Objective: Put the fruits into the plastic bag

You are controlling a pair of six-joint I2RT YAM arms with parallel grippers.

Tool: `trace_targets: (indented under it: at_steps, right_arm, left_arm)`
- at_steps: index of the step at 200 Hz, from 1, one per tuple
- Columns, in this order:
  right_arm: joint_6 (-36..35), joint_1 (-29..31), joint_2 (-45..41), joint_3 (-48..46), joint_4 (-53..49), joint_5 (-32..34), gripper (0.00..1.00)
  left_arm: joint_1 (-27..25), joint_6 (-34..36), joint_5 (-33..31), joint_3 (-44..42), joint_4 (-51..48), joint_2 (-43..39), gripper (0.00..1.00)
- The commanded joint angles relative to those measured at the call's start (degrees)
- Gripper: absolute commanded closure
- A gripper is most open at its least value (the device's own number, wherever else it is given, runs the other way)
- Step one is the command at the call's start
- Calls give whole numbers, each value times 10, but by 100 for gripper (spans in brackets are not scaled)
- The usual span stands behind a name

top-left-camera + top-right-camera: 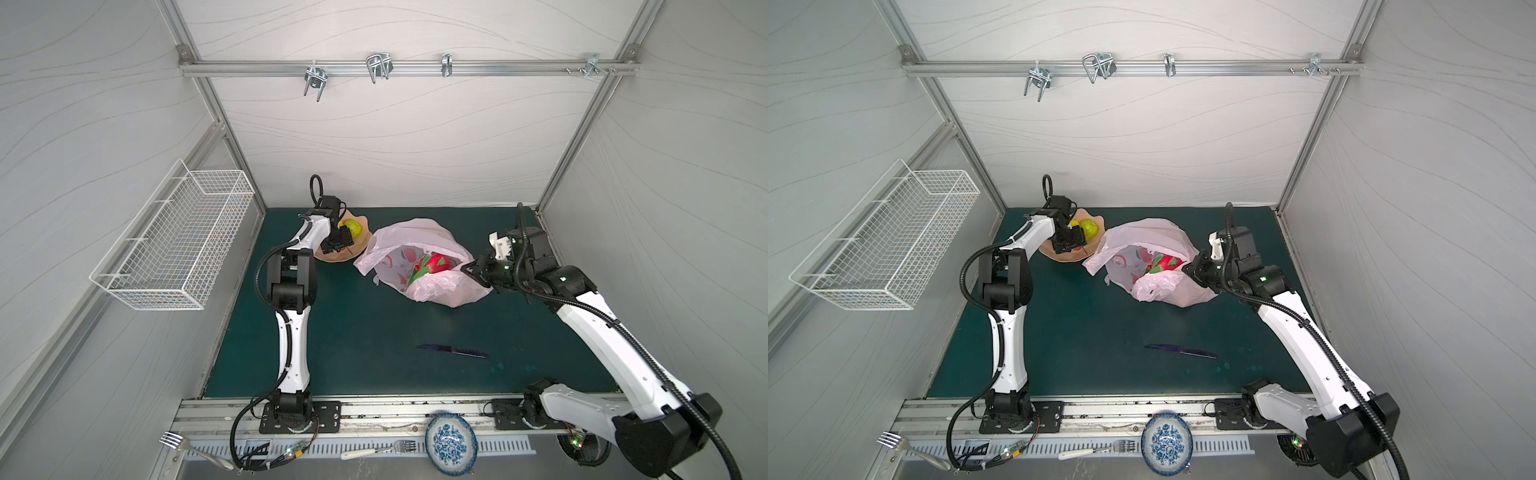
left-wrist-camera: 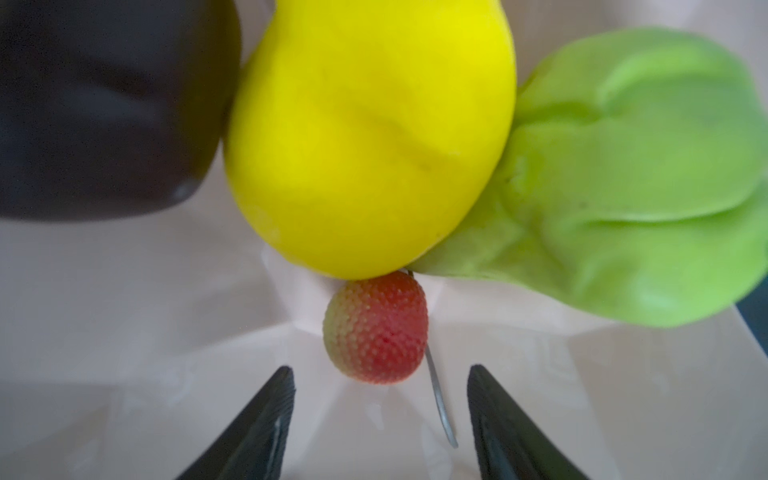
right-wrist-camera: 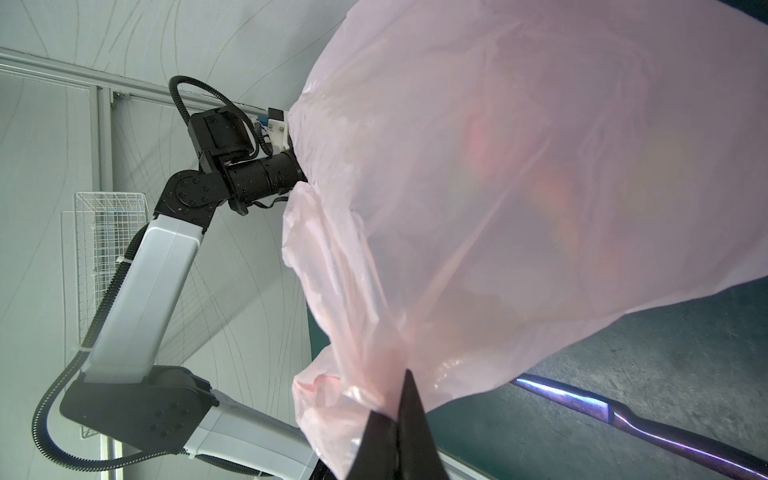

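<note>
Left gripper (image 2: 380, 372) of mine stands open and empty, low in the peach bowl (image 2: 124, 316), with the strawberry (image 2: 376, 328) just ahead between my fingertips. It looks small, light and pimpled, probably firm plastic, so I'd pinch it across its middle. Touching it beyond is the lemon (image 2: 370, 137), flanked by a green pear (image 2: 623, 187) and a dark brown fruit (image 2: 104, 104). Farther off, my right gripper (image 3: 409, 386) is clamped on the rim of the plastic bag (image 3: 498, 187), limp, slithery film, with the dragon fruit (image 1: 432, 264) already inside.
</note>
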Motion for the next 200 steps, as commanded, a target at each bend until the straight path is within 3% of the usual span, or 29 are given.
trace_targets:
  at_steps: [1, 116, 200]
  right_arm:
    - [-4, -4, -8, 1, -11, 1, 100]
    - [-17, -4, 26, 24, -13, -7, 100]
    - [-13, -4, 24, 20, -8, -1, 100]
  left_arm:
    - [6, -13, -10, 21, 4, -1, 30]
    - [26, -50, -1, 51, 15, 40, 33]
    - [35, -36, 2, 21, 19, 19, 69]
